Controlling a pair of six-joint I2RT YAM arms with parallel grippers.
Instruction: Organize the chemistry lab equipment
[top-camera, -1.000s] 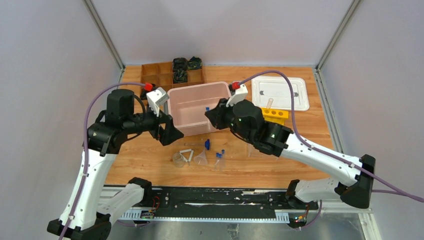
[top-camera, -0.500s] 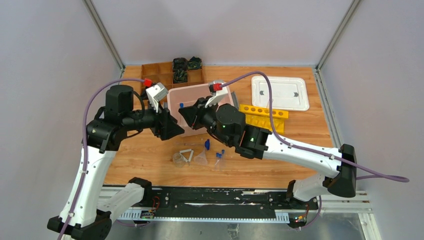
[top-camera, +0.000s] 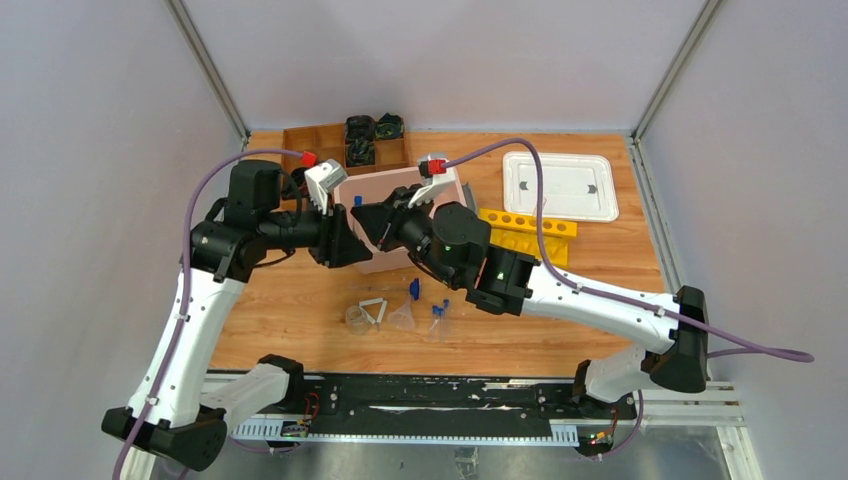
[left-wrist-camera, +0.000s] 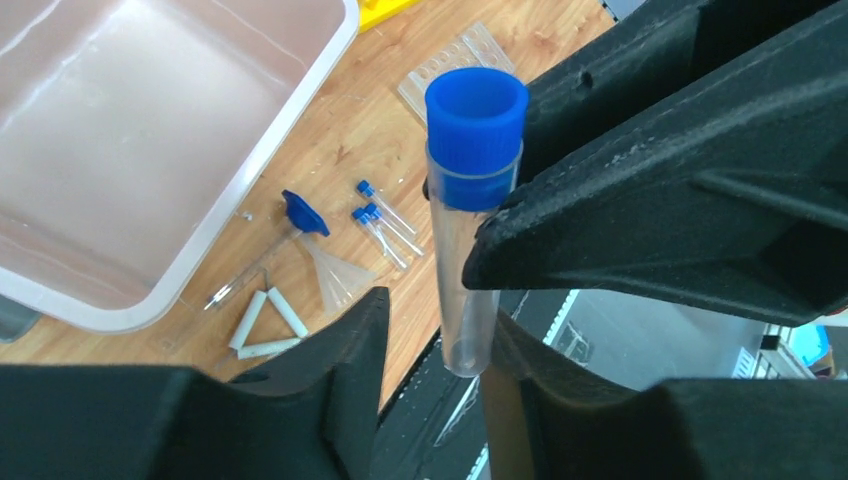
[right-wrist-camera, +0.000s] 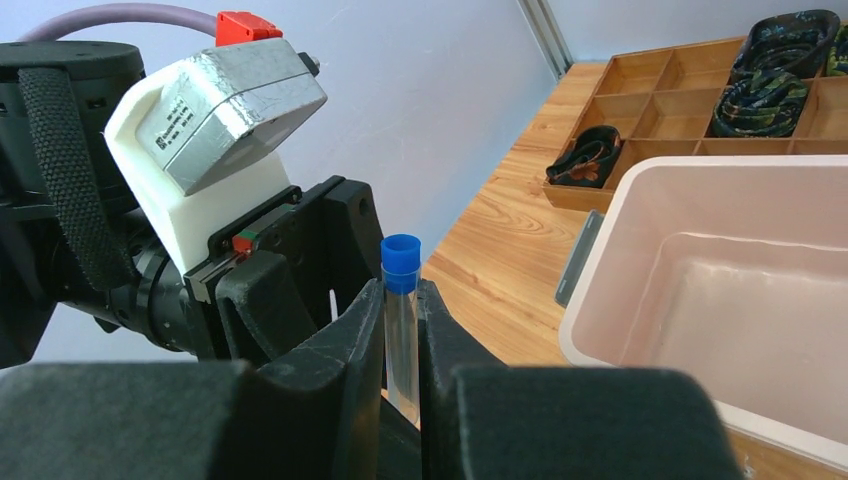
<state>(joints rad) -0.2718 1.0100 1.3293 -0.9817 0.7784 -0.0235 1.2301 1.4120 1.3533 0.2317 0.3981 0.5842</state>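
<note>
My right gripper (right-wrist-camera: 401, 292) is shut on a clear blue-capped tube (right-wrist-camera: 401, 320), held upright above the pink bin's left front corner, cap (top-camera: 356, 200) up. My left gripper (left-wrist-camera: 440, 320) faces it, and its jaws straddle the lower end of the tube (left-wrist-camera: 468, 250). One finger sits against the glass and a gap shows at the other. On the table below lie a small beaker (top-camera: 355, 318), a white wire triangle (top-camera: 374, 309), a funnel (top-camera: 402, 318), a blue-tipped rod (top-camera: 412, 288) and more capped tubes (top-camera: 438, 315). The yellow rack (top-camera: 527, 230) stands to the right.
The pink bin (top-camera: 395, 182) sits behind both grippers, with its white lid (top-camera: 558, 186) at the back right. A brown compartment box (top-camera: 320, 145) with dark items is at the back left. A clear tray (left-wrist-camera: 460, 60) lies on the wood near the loose tubes.
My right arm swung left across the bin, carrying the tube to my left gripper. The left gripper turned to meet it and its jaws narrowed around the tube's lower end.
</note>
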